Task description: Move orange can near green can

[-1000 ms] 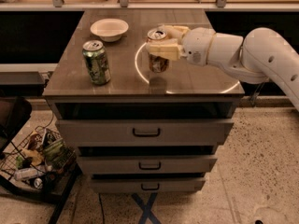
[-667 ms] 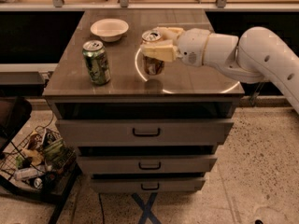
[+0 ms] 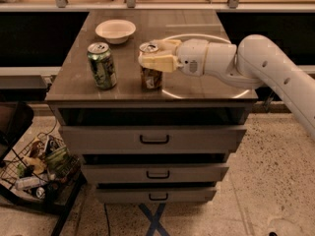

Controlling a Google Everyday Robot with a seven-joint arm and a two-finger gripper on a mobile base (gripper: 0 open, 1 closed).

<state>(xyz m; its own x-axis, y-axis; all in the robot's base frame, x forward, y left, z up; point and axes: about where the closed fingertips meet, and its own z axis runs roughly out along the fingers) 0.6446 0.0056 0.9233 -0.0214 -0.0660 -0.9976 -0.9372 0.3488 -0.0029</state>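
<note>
Since a second ago the gripper (image 3: 153, 61) and the orange can (image 3: 151, 77) have slid together toward 9 o'clock across the cabinet (image 3: 206, 90), closing much of the gap to the green can (image 3: 102, 66). The jaws are clamped on the orange can's upper half, just under its silver top, with the white arm (image 3: 256, 63) reaching in from 3 o'clock. The orange can stands upright near the front edge, at 3 o'clock of the green can, near it but not touching. Whether its base rests on the top I cannot tell. The green can stands upright at the front left. A white bowl (image 3: 115, 31) sits at its 12 o'clock, toward the back. Three drawers (image 3: 153, 139) are below, and a basket (image 3: 37, 173) of clutter is on the floor at 8 o'clock
</note>
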